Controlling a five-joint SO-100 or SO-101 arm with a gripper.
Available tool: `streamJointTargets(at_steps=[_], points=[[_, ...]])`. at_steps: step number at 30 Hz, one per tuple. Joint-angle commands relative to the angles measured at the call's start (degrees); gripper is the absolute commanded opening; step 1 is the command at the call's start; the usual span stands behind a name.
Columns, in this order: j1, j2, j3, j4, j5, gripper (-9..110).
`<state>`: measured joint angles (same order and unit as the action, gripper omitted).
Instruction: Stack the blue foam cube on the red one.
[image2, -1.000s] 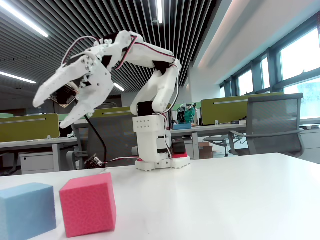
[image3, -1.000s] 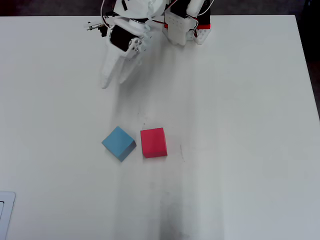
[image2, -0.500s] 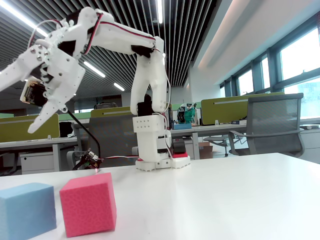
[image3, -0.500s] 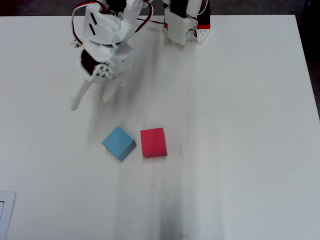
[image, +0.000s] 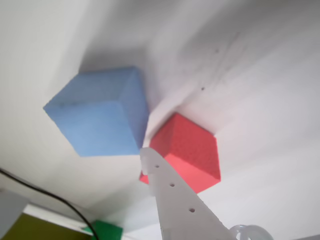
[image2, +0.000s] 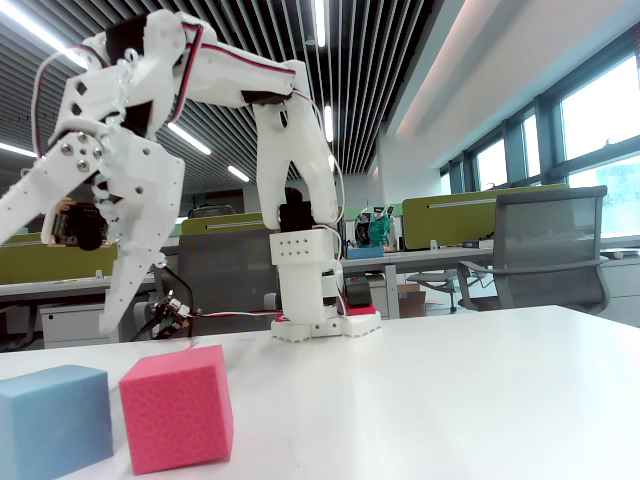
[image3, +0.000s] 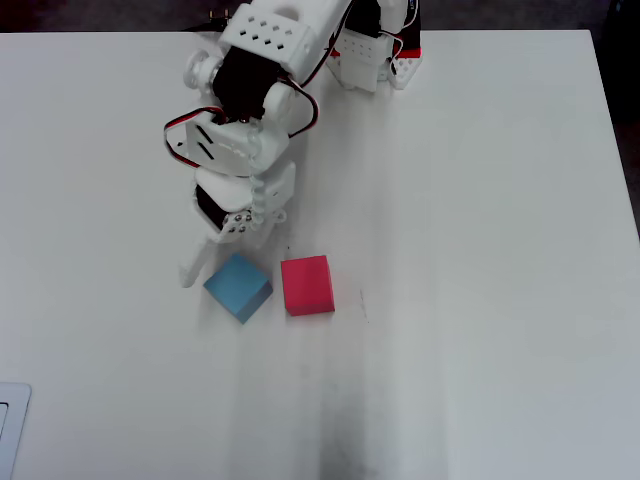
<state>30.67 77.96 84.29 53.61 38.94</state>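
The blue foam cube (image3: 238, 286) sits on the white table (image3: 480, 300), with the red one (image3: 307, 285) close beside it on the right in the overhead view; they are apart. Both show in the wrist view, blue cube (image: 100, 115) and red cube (image: 192, 150), and low at the left in the fixed view, blue cube (image2: 52, 420) and red cube (image2: 178, 405). My gripper (image3: 222, 252) hovers open and empty above the table, just behind the blue cube. In the fixed view the gripper (image2: 60, 285) hangs above the cubes, jaws spread wide. One white finger (image: 172, 192) shows in the wrist view.
The arm's base (image3: 375, 55) stands at the table's far edge. A black cable (image: 40, 192) and a green object (image: 107, 231) lie past the table edge in the wrist view. A pale object (image3: 10, 415) sits at the overhead view's lower left.
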Motion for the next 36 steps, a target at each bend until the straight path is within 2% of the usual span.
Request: streamJointTargets(at_steps=[1,20,36], points=[[-0.79,-0.88,-3.87,-0.18,0.53,41],[-1.76,-10.2,-6.86,-3.78,0.97,36],[-1.41,-11.78,-7.47,-4.57,0.97,26]])
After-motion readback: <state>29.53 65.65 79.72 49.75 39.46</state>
